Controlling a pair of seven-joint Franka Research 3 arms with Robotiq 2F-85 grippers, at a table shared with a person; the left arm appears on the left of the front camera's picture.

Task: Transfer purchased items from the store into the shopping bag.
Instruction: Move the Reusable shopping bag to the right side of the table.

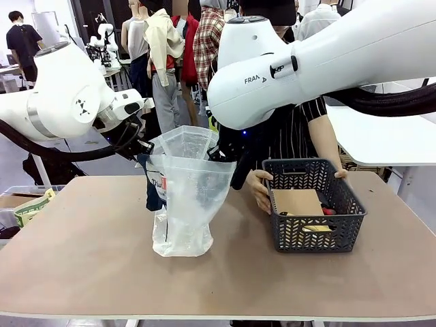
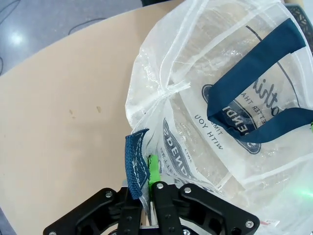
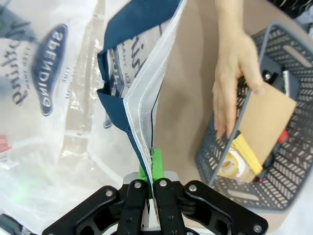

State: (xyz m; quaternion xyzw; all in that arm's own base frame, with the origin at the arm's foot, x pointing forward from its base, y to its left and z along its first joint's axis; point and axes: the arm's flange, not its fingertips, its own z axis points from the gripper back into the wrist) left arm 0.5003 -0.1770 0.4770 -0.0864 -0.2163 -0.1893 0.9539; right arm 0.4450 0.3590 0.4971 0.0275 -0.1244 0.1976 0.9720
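The shopping bag (image 1: 184, 197) stands upright left of the table's middle, translucent white with a dark blue handle (image 2: 254, 63). My two grippers hold its mouth open from either side. My left gripper (image 1: 141, 146) (image 2: 149, 182) is shut on the bag's rim beside a blue strap end (image 2: 136, 164). My right gripper (image 1: 222, 154) (image 3: 152, 180) is shut on the opposite rim (image 3: 146, 98). The purchased items lie in a dark grey basket (image 1: 351, 216): a red piece (image 1: 329, 211) (image 3: 282, 136), a yellow and white packet (image 3: 234, 157) and a black thing (image 3: 289, 83), partly under a brown card (image 1: 298, 202).
A person at the far side grips the basket with a hand on each end (image 1: 259, 187) (image 1: 339, 174), and one hand (image 3: 234, 63) shows on its rim. The basket (image 3: 210, 161) sits right of the bag. Bare tabletop (image 1: 82, 252) lies in front and to the left.
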